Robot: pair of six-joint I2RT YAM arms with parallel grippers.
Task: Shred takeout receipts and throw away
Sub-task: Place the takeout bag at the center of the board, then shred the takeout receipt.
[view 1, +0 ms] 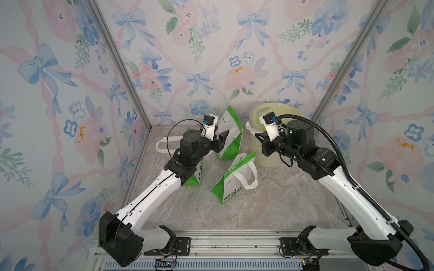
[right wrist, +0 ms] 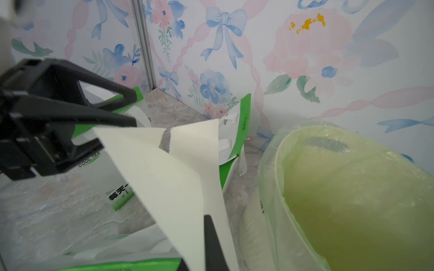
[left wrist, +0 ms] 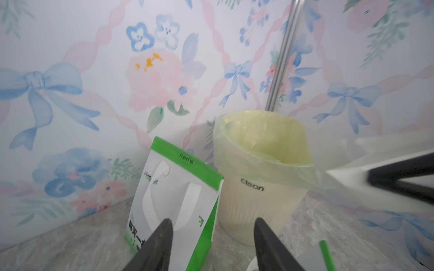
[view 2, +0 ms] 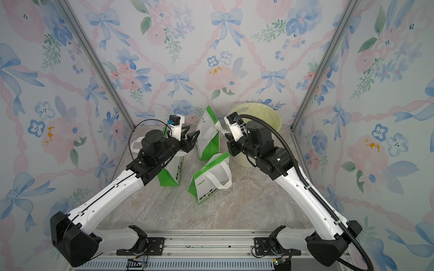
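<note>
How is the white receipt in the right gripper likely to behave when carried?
Probably floppy: the receipt bends away from the right gripper, pinched at one end. Likely fragile: a tear appears to split it into two strips. It looks thin and light, so it may flutter when dropped toward the bin.

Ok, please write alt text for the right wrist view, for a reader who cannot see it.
A white takeout receipt, split from its far edge into two flaps, rises from the shut right gripper. The open left gripper is beside its far corner, a lined pale yellow bin stands alongside, and green-and-white bags are behind it on the marble table.
</note>
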